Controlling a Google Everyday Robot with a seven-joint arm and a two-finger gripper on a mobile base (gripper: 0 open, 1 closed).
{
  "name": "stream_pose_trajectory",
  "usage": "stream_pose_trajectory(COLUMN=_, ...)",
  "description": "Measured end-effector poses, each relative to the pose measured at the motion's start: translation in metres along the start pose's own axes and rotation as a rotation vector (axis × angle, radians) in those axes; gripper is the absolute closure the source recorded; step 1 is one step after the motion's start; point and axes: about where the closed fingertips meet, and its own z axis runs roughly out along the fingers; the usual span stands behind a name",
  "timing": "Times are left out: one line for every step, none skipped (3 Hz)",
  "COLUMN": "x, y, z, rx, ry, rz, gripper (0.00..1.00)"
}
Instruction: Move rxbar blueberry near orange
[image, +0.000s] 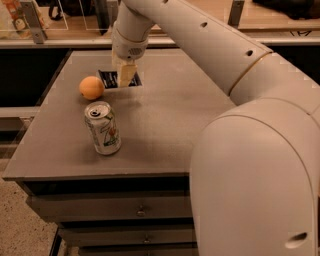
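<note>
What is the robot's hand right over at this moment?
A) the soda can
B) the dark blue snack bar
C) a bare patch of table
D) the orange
B: the gripper is at the dark blue snack bar at the back of the table, just right of the orange; the soda can stands apart, nearer the front edge.

Tbl (170, 125): orange (91, 87), can (103, 128), rxbar (108, 78); jaws above.

Nothing legible is to be found here, tbh. Rows of pale lettering can be made out on the rxbar blueberry (108, 78), but not one word can be read. Green and orange print is seen on the soda can (103, 130), also unreadable. The gripper (125, 75) is positioned right over the bar's middle.
</note>
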Motion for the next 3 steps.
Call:
stream_pose_trajectory(x=0.004, y=0.002, z=0.004, rx=-0.012, ry=-0.001, rz=0.009, gripper=1.0)
stream_pose_trajectory(x=0.006, y=0.005, z=0.016, rx=-0.045, ry=0.003, rz=0.016, gripper=0.84)
stream_pose_trajectory(x=0.012, y=0.007, z=0.024, rx=-0.067, ry=0.013, rz=0.045, gripper=0.6)
